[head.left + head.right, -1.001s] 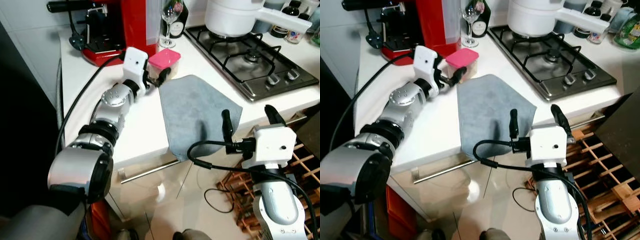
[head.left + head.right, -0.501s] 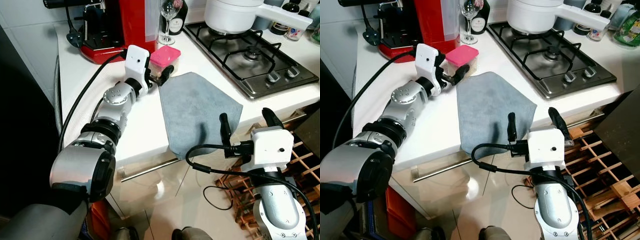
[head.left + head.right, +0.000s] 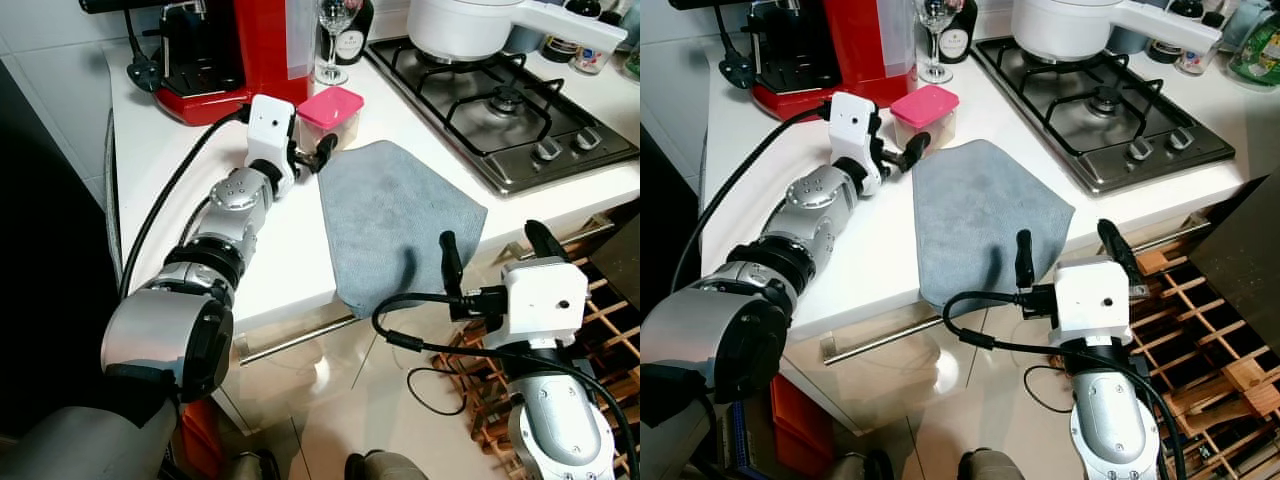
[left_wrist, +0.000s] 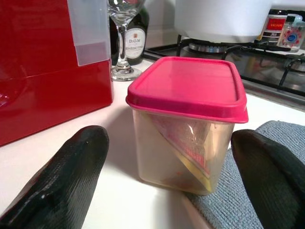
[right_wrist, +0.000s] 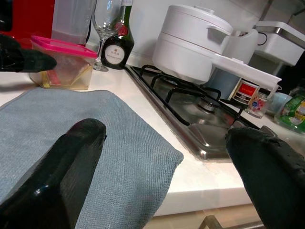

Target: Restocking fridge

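Observation:
A clear tub with a pink lid [image 3: 332,105] stands on the white counter [image 3: 280,240], food showing through its wall [image 4: 188,143]. My left gripper [image 3: 310,152] lies low on the counter, open, pointing at the tub. The tub sits just beyond the two black fingertips [image 4: 71,167], touching neither. My right gripper [image 3: 495,250] hangs open in front of the counter's edge, near the corner of a grey cloth [image 3: 395,210], with nothing between its fingers [image 5: 71,157].
A red coffee machine [image 3: 235,50] and a wine glass [image 3: 335,35] stand behind the tub. A gas hob [image 3: 500,105] with a white pot [image 3: 465,25] lies to the right. A wooden wine rack [image 3: 610,310] stands on the floor by my right arm.
The view has shifted a little, so the counter sits slightly higher in the picture. My right gripper has sunk a bit lower before the counter's edge. Both grippers stay open.

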